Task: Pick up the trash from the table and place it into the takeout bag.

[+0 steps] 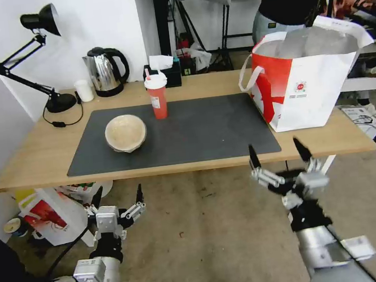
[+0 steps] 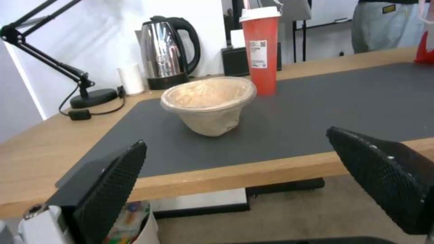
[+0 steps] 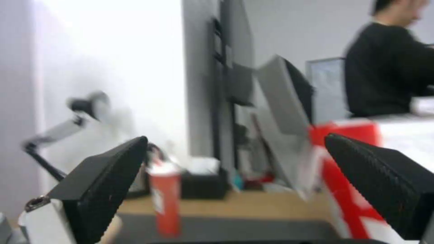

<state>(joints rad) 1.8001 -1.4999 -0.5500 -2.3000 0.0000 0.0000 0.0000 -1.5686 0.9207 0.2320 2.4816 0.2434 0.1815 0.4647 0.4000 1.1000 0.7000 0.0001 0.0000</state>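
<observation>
A beige round bowl [image 1: 126,132] [image 2: 209,103] lies on the dark grey mat [image 1: 196,135] of the light-wood table [image 1: 31,159]. Behind it stands a red lidded paper cup [image 1: 157,97] [image 2: 260,51] [image 3: 165,198] with a straw. The takeout bag [image 1: 308,80] [image 3: 357,189], white with a red side and foil lining, stands open at the table's right end. My left gripper [image 1: 117,196] [image 2: 235,183] is open and empty, low in front of the table's edge near the bowl. My right gripper [image 1: 279,152] [image 3: 235,189] is open and empty at the front edge, just before the bag.
At the back of the table stand a black desk lamp [image 1: 45,62], a small white cup [image 1: 84,90], a steel kettle [image 1: 105,71] and a black tissue box [image 1: 164,73]. A smaller white bag [image 1: 54,215] sits on the floor under the left end. A person stands behind the bag.
</observation>
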